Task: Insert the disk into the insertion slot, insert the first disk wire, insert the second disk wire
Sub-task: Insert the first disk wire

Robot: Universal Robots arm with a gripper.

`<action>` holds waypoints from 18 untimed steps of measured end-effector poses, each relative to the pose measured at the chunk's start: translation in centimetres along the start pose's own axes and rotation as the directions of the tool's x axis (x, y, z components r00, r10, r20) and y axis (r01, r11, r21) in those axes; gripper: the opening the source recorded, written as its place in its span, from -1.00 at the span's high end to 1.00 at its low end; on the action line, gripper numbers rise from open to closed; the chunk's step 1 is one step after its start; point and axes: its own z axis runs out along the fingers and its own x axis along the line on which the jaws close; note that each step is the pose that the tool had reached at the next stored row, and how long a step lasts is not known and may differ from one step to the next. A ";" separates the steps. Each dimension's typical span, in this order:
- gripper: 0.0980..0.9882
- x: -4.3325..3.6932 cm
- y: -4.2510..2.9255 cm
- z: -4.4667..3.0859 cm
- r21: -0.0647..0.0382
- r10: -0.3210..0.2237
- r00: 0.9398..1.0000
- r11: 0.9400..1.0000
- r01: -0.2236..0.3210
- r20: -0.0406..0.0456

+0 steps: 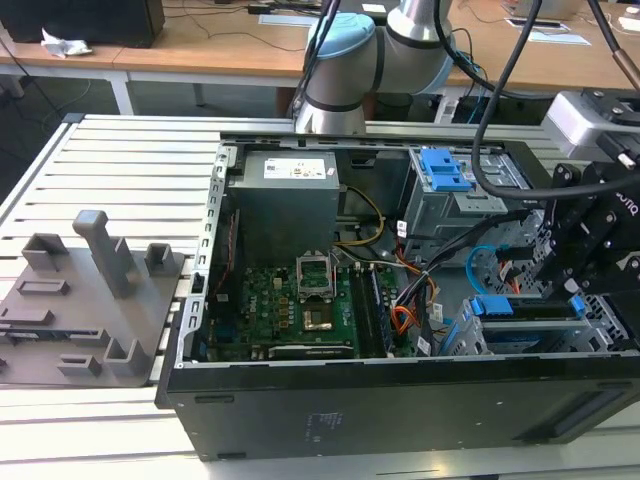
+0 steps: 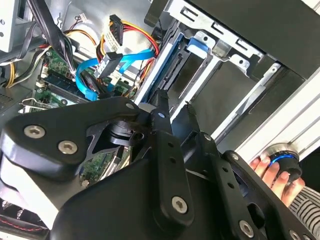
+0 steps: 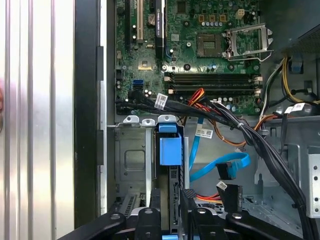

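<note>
First wrist view gives me the gripper set narrow, its fingers either side of the disk, which I read as a grip on it. The disk stands on edge within the grey walls of the insertion slot, just beside the motherboard. I judge the drive stiff, fairly heavy and sensitive to knocks. The blue caddy's side rails look like the place to hold it, not the label face. A blue data cable and black cables hang near the bay.
</note>
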 end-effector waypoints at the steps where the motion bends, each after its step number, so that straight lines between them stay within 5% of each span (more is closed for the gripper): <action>1: 0.54 0.00 0.01 -0.19 0.000 0.000 1.000 1.000 0.000 0.000; 4: 0.54 0.00 0.04 -0.79 0.000 0.000 1.000 1.000 0.000 0.000; 10: 0.54 -0.02 0.04 -0.82 0.000 0.000 1.000 1.000 0.000 0.000; 18: 0.54 -1.23 0.06 -0.81 0.000 0.000 1.000 1.000 0.000 0.000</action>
